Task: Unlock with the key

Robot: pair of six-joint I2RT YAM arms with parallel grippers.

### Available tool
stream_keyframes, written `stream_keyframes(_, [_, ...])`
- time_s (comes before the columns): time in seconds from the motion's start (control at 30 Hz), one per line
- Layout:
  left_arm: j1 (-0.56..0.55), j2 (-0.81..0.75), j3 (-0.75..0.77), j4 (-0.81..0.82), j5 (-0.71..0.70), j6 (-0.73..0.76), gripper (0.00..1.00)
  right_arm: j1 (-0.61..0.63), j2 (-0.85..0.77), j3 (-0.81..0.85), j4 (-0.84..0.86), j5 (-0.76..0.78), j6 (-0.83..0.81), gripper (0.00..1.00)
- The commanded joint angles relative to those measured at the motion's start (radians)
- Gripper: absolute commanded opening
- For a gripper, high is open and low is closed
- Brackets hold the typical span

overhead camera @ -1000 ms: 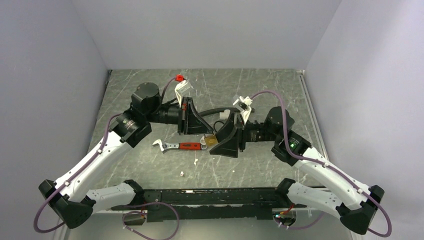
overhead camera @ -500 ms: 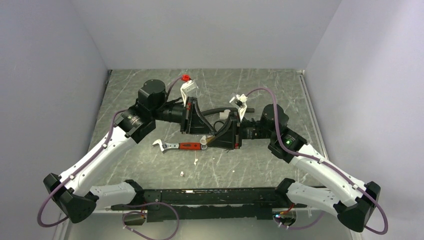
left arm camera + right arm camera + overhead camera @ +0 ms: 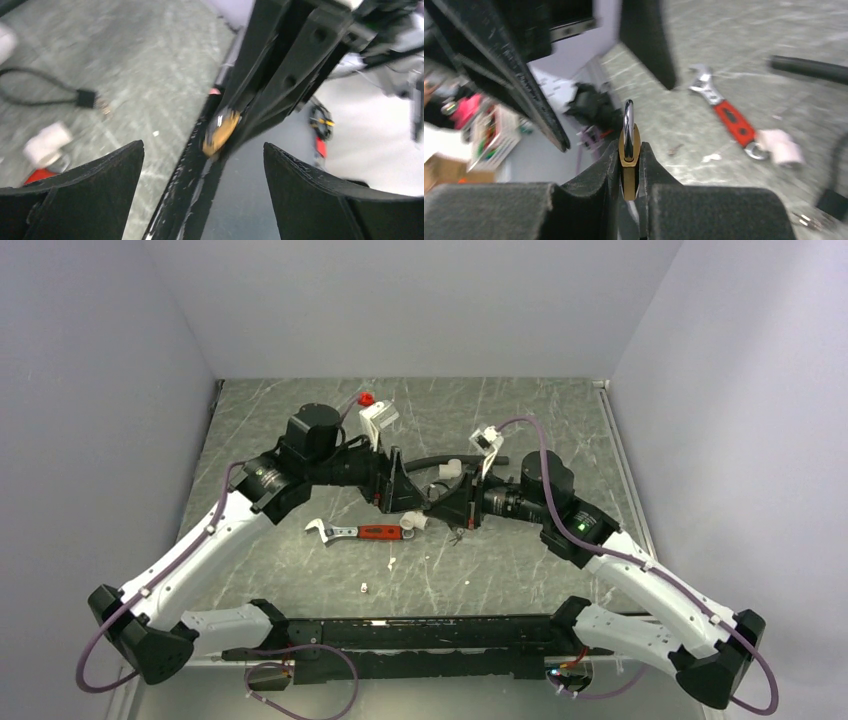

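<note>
- While the right gripper (image 3: 630,152) is clamped on the brass padlock (image 3: 629,137), shackle pointing back toward the wrist, the lock body hangs mid-air facing the left arm, probably to present it for insertion.
- The left gripper (image 3: 201,147) has its jaws wide apart and empty, aimed at the padlock.
- The key (image 3: 455,534) is in neither gripper. Best guess: the thin metal bit on the table (image 3: 560,420) just under the right gripper; too small to confirm.
- Judgement: the key needs picking up before any insertion.
- The red-handled wrench (image 3: 365,532) lies nearby, not involved.
</note>
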Motion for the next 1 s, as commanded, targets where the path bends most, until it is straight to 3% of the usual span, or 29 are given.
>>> stream_keyframes(0.0, [0.004,-0.092,-0.057,-0.209,-0.360,0.040,0.93,-0.053,-0.037,-0.035,-0.086,0.335,-0.031,0.00])
stream_keyframes(0.1, [0.004,-0.121,-0.119,-0.294,-0.533,0.012,0.88,-0.064,-0.023,-0.102,-0.078,0.452,-0.027,0.00])
stream_keyframes(0.23, [0.004,-0.107,-0.201,-0.386,-0.709,-0.057,0.81,-0.068,0.097,-0.216,0.024,0.382,0.037,0.00])
stream_keyframes(0.4, [-0.024,-0.093,-0.319,-0.438,-0.785,-0.142,0.69,-0.068,0.300,-0.205,-0.044,0.454,0.078,0.00])
stream_keyframes(0.47, [-0.076,-0.075,-0.341,-0.454,-0.840,-0.217,0.62,-0.067,0.358,-0.176,-0.082,0.476,0.071,0.00])
stream_keyframes(0.6, [-0.272,0.052,-0.322,-0.584,-1.015,-0.466,0.58,-0.066,0.379,-0.184,-0.039,0.457,0.074,0.00])
stream_keyframes(0.73, [-0.404,0.193,-0.353,-0.543,-1.056,-0.607,0.52,-0.066,0.373,-0.186,-0.018,0.446,0.078,0.00])
stream_keyframes(0.97, [-0.478,0.395,-0.351,-0.505,-1.057,-0.693,0.47,-0.066,0.347,-0.197,-0.027,0.438,0.073,0.00])
